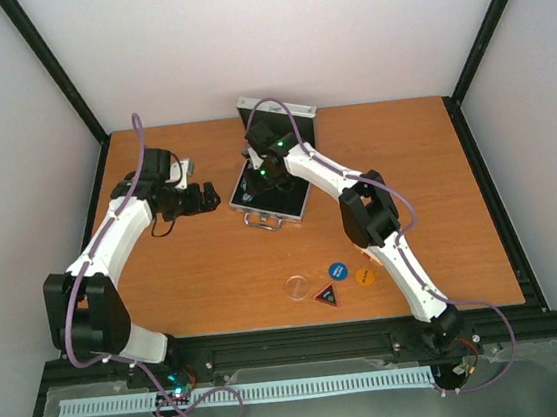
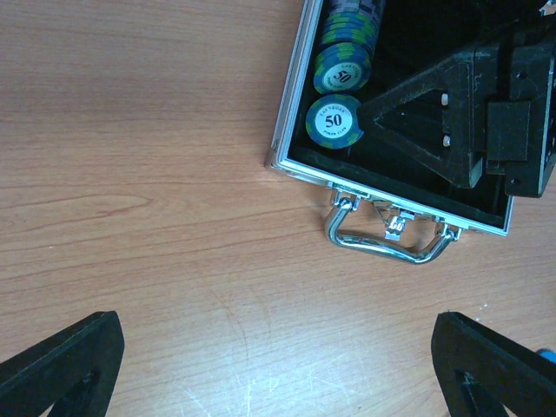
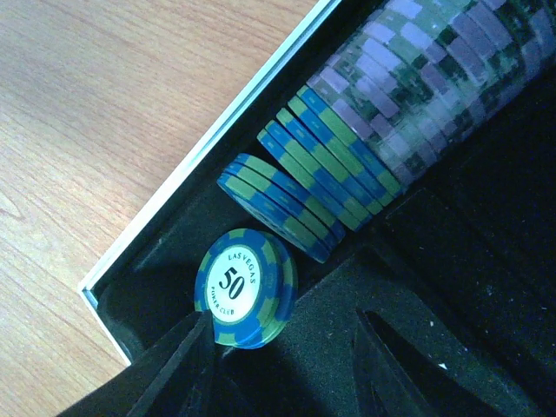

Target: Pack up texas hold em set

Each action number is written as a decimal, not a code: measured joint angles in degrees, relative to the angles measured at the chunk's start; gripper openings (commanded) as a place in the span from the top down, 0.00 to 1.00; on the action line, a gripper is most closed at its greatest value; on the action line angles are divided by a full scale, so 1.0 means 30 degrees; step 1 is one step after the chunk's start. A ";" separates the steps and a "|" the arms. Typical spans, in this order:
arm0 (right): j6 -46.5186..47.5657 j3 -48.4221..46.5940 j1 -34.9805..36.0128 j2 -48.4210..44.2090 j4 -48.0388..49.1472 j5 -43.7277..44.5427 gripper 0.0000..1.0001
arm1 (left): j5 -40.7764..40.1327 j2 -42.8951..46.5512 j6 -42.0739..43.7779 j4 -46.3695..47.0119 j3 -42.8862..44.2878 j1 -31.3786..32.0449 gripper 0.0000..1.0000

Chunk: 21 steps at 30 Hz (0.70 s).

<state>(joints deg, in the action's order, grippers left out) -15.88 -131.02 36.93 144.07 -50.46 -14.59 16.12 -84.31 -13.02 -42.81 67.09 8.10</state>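
Case [image 2: 295, 113] lay open mid-desk toward the far edge, lid up, handle [image 2: 387, 248] facing the near edge. My right arm stretched over it and hid most of the black lining from above.

Right gripper [image 3: 287, 365] was down inside the case, jaws partly apart with only lining between them. Two stacked blue-green chips lay face up at the tip of one finger; I couldn't tell whether they touched it. The top one read "LAS VEGAS 50 POKER CLUB". A row of chips [image 3: 347, 156] ran on behind them along the case wall.

Left gripper [image 2: 278, 373] hung over bare desk left of the case, jaws wide, holding nothing.

By the near edge, right of centre, lay a clear disc [image 1: 295, 286], blue button [image 1: 338, 271], orange button [image 1: 365, 276] and triangular button [image 1: 326, 295]. Their print was too small to read.
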 measured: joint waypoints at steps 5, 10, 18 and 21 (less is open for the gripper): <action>0.0007 -0.0066 0.0015 0.0000 -0.0087 -0.0175 0.55 | 0.0007 0.0029 0.0000 0.0000 0.0000 0.0000 0.00; 0.0015 -0.0561 0.0066 0.0219 -0.0117 -0.0510 0.55 | 0.0007 0.0036 0.0000 0.0007 0.0000 0.0000 0.00; 0.0022 -0.0852 0.0270 0.0962 -0.0277 -0.1027 0.55 | 0.0000 0.0036 0.0000 0.0000 0.0000 0.0000 0.00; 0.0022 -0.0852 0.0328 0.1049 -0.0357 -0.1005 0.55 | 0.0000 0.0066 0.0000 0.0007 0.0000 0.0000 0.00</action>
<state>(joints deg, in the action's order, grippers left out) -15.81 -133.58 37.91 147.22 -51.53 -17.61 16.12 -84.12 -13.02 -42.78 67.09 8.10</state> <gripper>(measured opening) 0.450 0.998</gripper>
